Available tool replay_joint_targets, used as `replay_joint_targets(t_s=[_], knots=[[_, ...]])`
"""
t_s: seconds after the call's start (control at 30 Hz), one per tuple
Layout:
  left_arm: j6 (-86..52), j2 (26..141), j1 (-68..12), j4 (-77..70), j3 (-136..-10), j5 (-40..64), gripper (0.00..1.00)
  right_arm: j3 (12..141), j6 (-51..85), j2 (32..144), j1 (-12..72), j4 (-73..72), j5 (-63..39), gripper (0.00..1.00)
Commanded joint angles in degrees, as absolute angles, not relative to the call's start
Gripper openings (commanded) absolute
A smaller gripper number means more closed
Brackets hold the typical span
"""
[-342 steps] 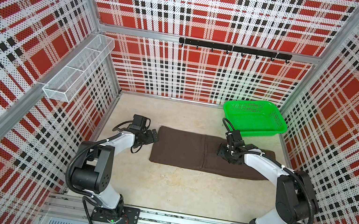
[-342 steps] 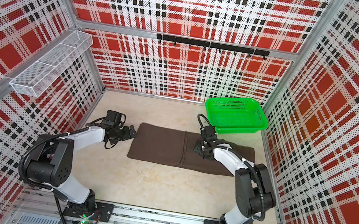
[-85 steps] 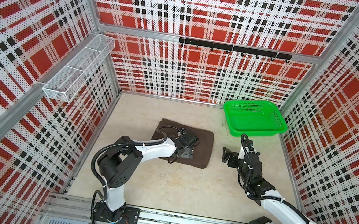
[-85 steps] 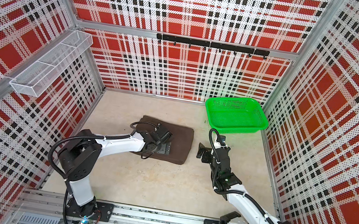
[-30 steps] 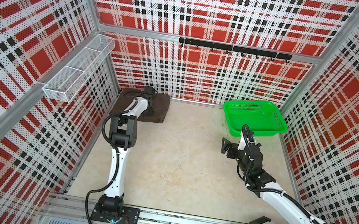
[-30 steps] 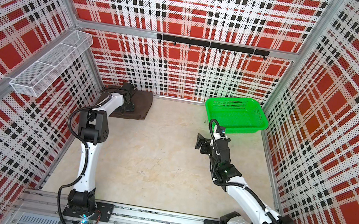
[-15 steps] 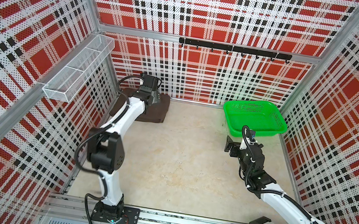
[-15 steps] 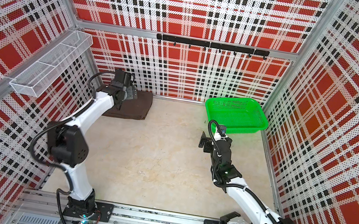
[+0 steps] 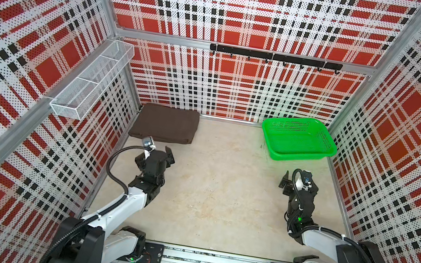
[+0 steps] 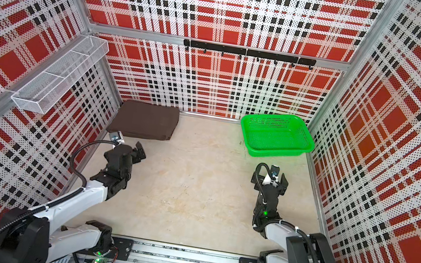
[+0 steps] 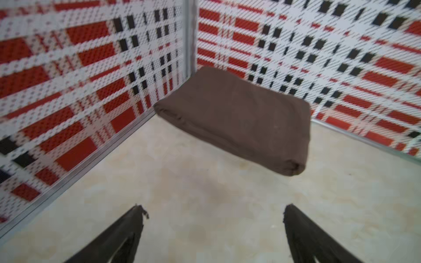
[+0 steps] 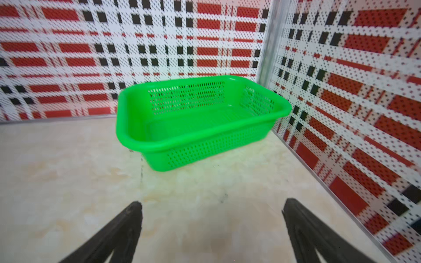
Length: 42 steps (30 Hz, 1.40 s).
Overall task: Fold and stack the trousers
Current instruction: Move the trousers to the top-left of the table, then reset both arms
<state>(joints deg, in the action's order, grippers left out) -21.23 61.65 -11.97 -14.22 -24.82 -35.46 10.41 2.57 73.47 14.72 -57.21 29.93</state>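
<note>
The trousers [image 9: 165, 124] [image 10: 144, 119] are a dark brown pair folded into a thick, compact rectangle. They lie on the table in the far left corner, against both walls, and fill the middle of the left wrist view [image 11: 239, 116]. My left gripper [image 9: 158, 151] [image 10: 128, 147] [image 11: 213, 208] hovers just in front of them, open and empty, a short gap away. My right gripper [image 9: 298, 178] [image 10: 271, 177] [image 12: 211, 205] is open and empty too, over bare table a little in front of the green basket [image 9: 300, 156] [image 12: 182, 145].
The green basket [image 10: 278, 153] stands empty in the far right corner. A white wire shelf [image 9: 93, 83] juts from the left wall above the trousers. A black hook rail [image 9: 273, 57] runs along the back wall. Plaid walls close in three sides.
The left arm has pulled back from the far left corner, leaving the folded trousers there untouched. The right gripper has drifted slightly right and up. Both stay open.
</note>
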Motion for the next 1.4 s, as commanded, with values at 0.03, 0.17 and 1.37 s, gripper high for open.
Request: replay_joint_targets(t_s=[0.03,0.17,1.37], knots=[[-23.8,56.4,-11.4,-25.6,-20.1,-44.7,0.98,10.4,-1.6,72.7,13.6,-68.1,32.3,1.00],[-22.3,53.2,-11.4,-31.1,-14.8,-47.0,0.98,8.5,-0.6,70.0,12.9,-64.2,30.4,1.00],[-7.6,84.8,-2.7,-98.6,0.2,-37.5,0.98,11.8,7.2,90.0,0.5,-75.1,12.6,1.00]])
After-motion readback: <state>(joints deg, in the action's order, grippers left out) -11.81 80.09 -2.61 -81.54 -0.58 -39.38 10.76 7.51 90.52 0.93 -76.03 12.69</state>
